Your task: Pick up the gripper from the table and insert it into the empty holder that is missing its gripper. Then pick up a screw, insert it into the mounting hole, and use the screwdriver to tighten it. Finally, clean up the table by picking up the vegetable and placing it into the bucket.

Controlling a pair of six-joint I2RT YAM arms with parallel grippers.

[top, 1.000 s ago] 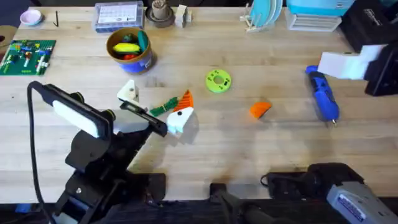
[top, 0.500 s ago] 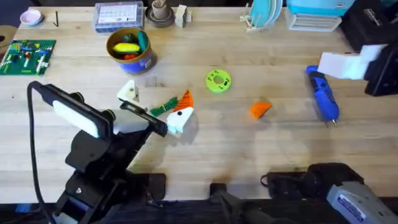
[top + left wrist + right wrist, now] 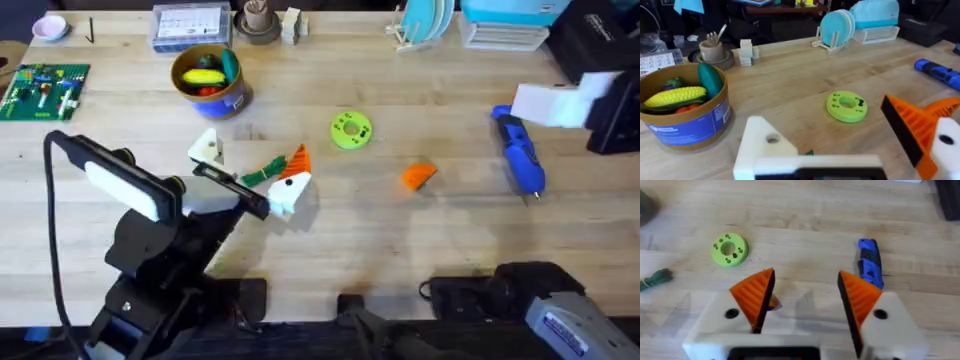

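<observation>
The loose orange gripper (image 3: 419, 176) lies on the table right of centre; in the right wrist view it (image 3: 771, 303) peeks out behind one finger of my open right gripper (image 3: 805, 287). My left gripper (image 3: 250, 165) is open and low over the table. One of its fingers is the bare white holder (image 3: 207, 148), whose mounting hole (image 3: 772, 139) shows in the left wrist view; the other carries an orange tip (image 3: 910, 125). The green vegetable (image 3: 262, 172) lies between those fingers. The blue screwdriver (image 3: 520, 152) lies at the right. The bucket (image 3: 232, 100) stands at the back left.
A lime-green disc (image 3: 351, 130) lies mid-table. The bucket holds toy corn (image 3: 675, 96) and other toy food. Along the back edge stand a box (image 3: 190, 25), a cup (image 3: 258, 22) and a plate rack (image 3: 425, 22). A green brick plate (image 3: 42, 88) is far left.
</observation>
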